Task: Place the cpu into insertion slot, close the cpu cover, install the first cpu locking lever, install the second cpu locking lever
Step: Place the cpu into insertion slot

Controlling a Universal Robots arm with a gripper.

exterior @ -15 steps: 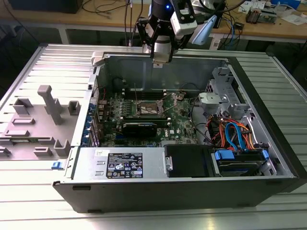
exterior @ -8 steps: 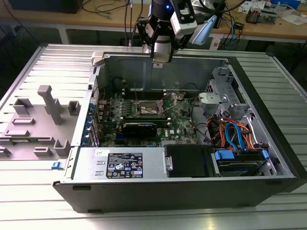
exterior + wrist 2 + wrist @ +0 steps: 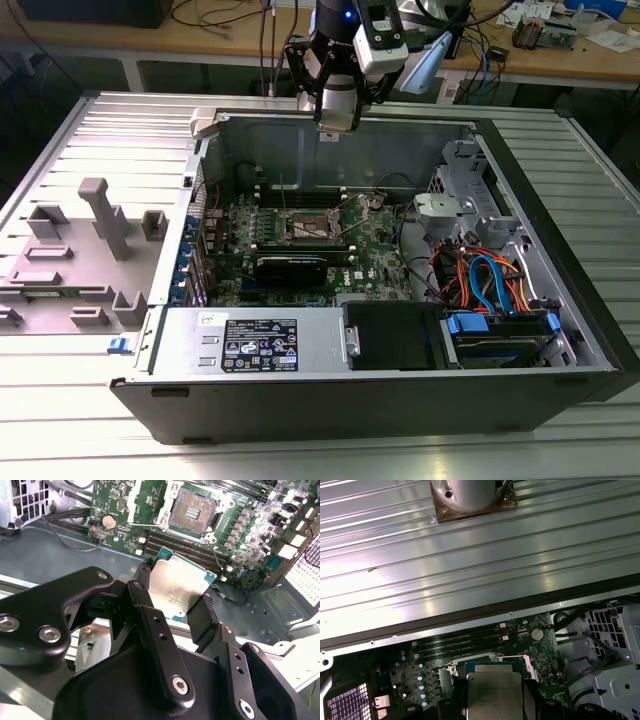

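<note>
The claw (image 3: 176,584) points down, pinching the cpu (image 3: 174,589), apparently above the case (image 3: 330,155) edge.

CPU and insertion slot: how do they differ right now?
The cpu has a silver-grey metal top; the insertion slot has a dark centre inside a silvery rim. The cpu is held in the gripper, clear of the motherboard; the insertion slot sits on it, open and empty. Both are square.

Silver-topped cpu (image 3: 177,587), green-edged
</note>
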